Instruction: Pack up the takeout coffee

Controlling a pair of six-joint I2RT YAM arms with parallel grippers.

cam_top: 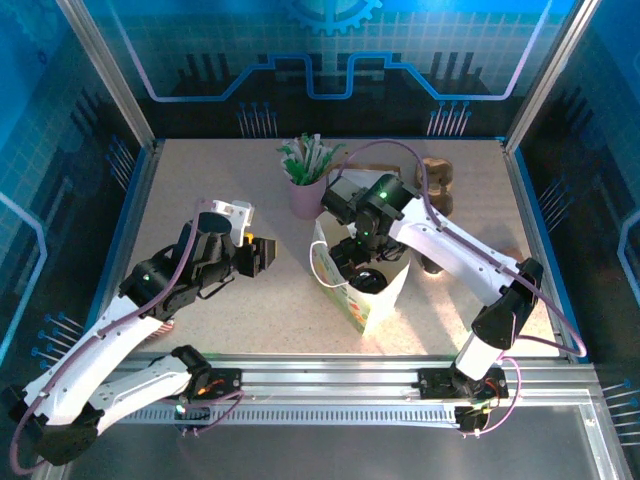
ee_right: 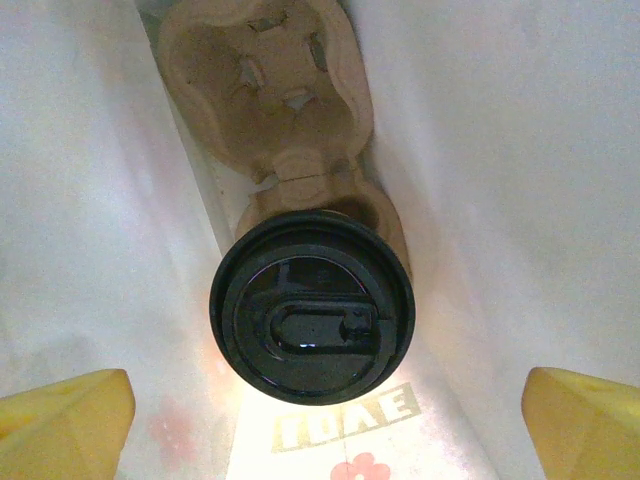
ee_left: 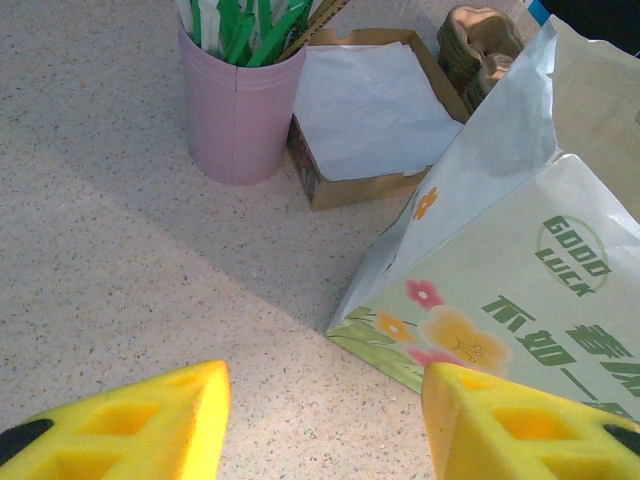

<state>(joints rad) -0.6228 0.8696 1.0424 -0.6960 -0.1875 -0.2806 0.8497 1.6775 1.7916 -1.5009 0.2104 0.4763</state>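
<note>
One coffee (cam_top: 368, 281) stands inside one white paper bag (cam_top: 385, 300), near the middle of the table (cam_top: 200, 180). From the right wrist view only its black lid (ee_right: 312, 305) can be seen, and the cup below it is hidden. It sits in the near pocket of one brown carrier (ee_right: 270, 110) that lies on the bag's floor, whose far pocket is empty. The bag's white walls rise on both sides of it.

Outside the bag there is one pink cup (ee_left: 237, 120) of green-and-white sachets. Just beside it is one shallow brown box (ee_left: 330, 185) with white paper in it. Beyond the box is a stack of more carriers (ee_left: 480, 45), and I cannot count them.

There are two arms and two grippers. The right gripper (ee_right: 320, 430) is spread wide and holds nothing. Its yellow fingers (ee_right: 60, 425) stand well out to either side of the lid and above it, touching neither the lid nor the carrier. The left gripper (ee_left: 325, 430) is about half open and empty. Its fingers (ee_left: 130, 430) hang over bare table just beside the printed side of the bag, clear of it.

The right arm (cam_top: 450, 245) climbs from its base at the near right, bends at the elbow and runs left across the table, with its wrist turned straight down over the bag's mouth. The left arm (cam_top: 130, 320) stretches from the near left up and to the right, its wrist tilted down and forward towards the bag and pink cup
</note>
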